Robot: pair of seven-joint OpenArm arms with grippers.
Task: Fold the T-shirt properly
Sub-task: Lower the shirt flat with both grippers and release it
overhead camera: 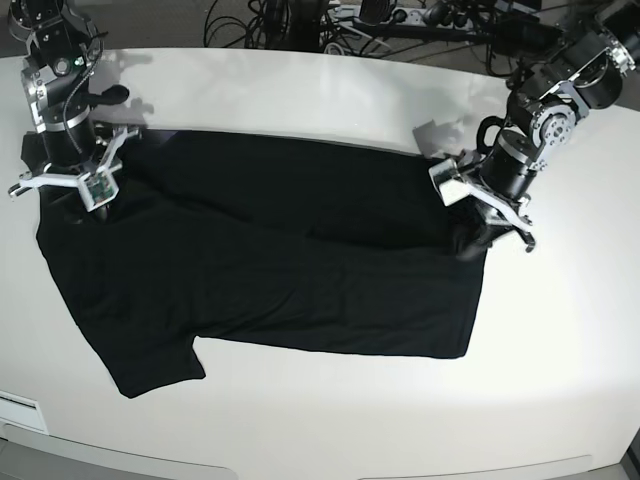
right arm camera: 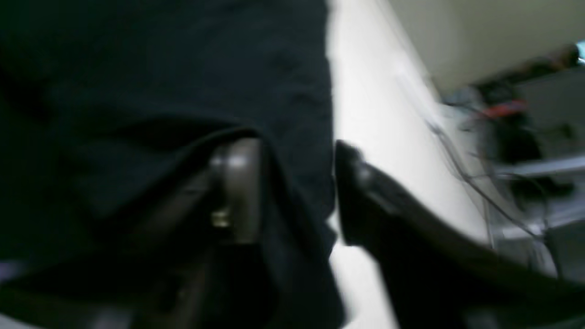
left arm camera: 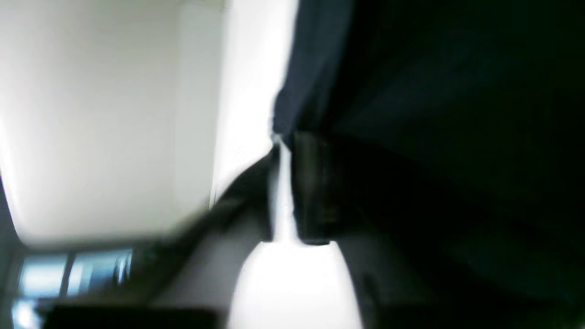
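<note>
The black short-sleeved cloth T-shirt (overhead camera: 270, 260) lies spread on the white table (overhead camera: 560, 350), folded over once lengthwise. Each claw sits at one end of it: the right gripper (right arm camera: 297, 192) stands released astride a hem, and the left gripper (left arm camera: 281, 192) is parted slightly. Further folds seemingly remain.

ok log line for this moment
T-shirt: spread on table | left fingers: parted by hem | right fingers: parted, cloth between
</note>
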